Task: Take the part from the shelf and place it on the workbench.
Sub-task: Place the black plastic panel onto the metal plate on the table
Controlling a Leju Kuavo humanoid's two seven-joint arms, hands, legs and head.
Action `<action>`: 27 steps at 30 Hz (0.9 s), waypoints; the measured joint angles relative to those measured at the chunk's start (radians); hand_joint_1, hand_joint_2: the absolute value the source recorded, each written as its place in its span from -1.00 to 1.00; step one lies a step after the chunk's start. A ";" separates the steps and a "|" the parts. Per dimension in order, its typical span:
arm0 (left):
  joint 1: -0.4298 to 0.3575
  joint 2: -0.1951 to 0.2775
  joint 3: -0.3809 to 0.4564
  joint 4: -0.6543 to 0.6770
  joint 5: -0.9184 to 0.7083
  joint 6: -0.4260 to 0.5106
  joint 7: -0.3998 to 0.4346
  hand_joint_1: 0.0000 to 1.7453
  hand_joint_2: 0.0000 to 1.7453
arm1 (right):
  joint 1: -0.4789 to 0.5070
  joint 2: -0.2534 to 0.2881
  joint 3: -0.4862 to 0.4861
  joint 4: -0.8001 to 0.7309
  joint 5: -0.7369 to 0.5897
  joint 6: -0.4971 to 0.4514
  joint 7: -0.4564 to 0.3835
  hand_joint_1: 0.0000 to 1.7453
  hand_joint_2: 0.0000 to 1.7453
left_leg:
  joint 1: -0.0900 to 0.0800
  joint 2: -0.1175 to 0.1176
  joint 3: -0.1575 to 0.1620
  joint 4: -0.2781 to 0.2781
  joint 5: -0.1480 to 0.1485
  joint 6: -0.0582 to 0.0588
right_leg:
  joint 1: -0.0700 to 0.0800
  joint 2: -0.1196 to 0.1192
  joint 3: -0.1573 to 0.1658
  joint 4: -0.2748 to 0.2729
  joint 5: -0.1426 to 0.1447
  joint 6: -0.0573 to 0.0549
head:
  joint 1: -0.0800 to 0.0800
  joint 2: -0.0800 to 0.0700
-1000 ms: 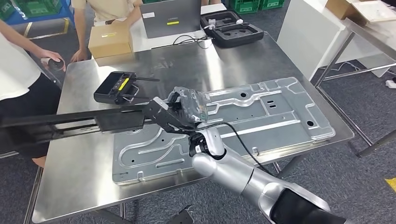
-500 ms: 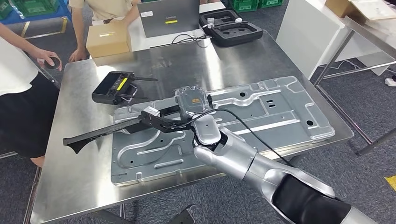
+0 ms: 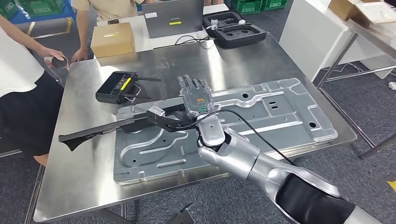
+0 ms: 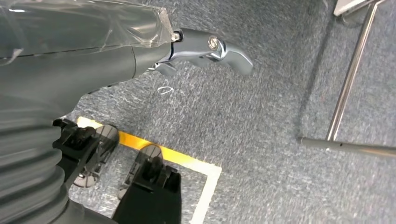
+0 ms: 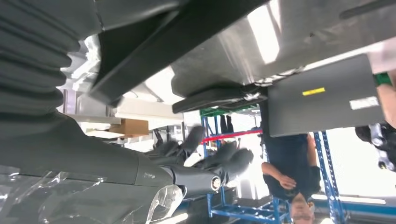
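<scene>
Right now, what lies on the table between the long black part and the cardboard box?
In the head view, a black remote controller with a yellow label lies between the black part and the cardboard box.

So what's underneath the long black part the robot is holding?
Under the long black part lie the bare steel workbench at its far end and the grey stamped metal panel near the right hand. The hand hides what is beneath the gripped end.

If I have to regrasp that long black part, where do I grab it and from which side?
Probably the blocky thick end of the long black part, where the right hand is now, coming from above: it lies flat across the metal panel; the far end tapers thin.
</scene>
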 joint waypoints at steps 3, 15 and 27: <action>0.000 0.001 0.001 0.000 0.006 -0.006 -0.002 -1.00 -1.00 | 0.000 0.001 0.005 0.000 0.001 -0.008 -0.002 -1.00 -1.00 | 0.005 0.001 -0.005 0.013 -0.010 -0.009 | -0.001 0.000 -0.001 -0.002 0.004 -0.019 | 0.000 0.000; -0.004 0.002 0.003 0.000 0.011 -0.017 0.033 -1.00 -1.00 | -0.011 0.026 0.017 0.000 0.020 -0.010 -0.034 -1.00 -1.00 | -0.005 0.002 -0.008 0.003 0.001 0.008 | 0.001 0.001 0.000 -0.004 0.005 -0.022 | 0.000 0.000; -0.003 -0.001 0.004 0.000 0.003 -0.020 0.034 -1.00 -1.00 | -0.042 0.040 0.094 0.000 0.149 0.262 -0.169 -1.00 -1.00 | -0.001 -0.002 0.012 -0.025 0.020 0.023 | 0.002 -0.005 -0.063 0.158 -0.055 0.007 | 0.009 0.000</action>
